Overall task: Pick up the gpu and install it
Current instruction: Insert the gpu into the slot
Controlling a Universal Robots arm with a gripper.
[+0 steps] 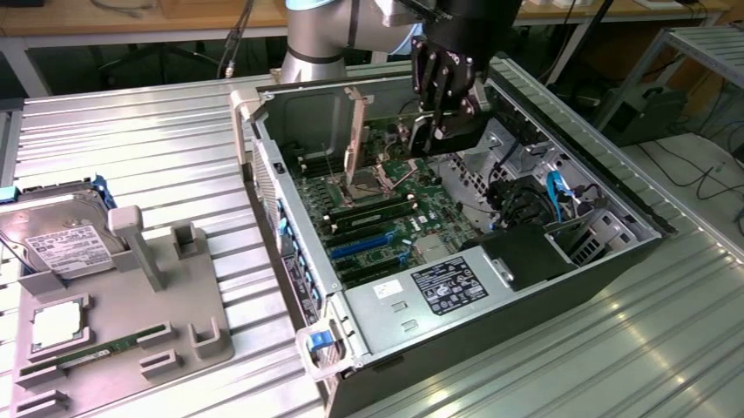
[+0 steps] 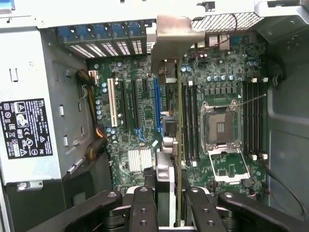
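The open computer case (image 1: 261, 165) is lying on its side, exposing the motherboard (image 1: 389, 205). At its twelve o'clock in the exterior view, the gripper (image 1: 449, 117) is clamping the gpu (image 2: 179, 140) edge-down, presenting it toward the expansion slots (image 2: 130, 104).

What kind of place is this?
Probably a robotics lab or workshop. A robot arm holds a graphics card over an open computer case on a ribbed metal table, and a tray beside it carries a hard drive.
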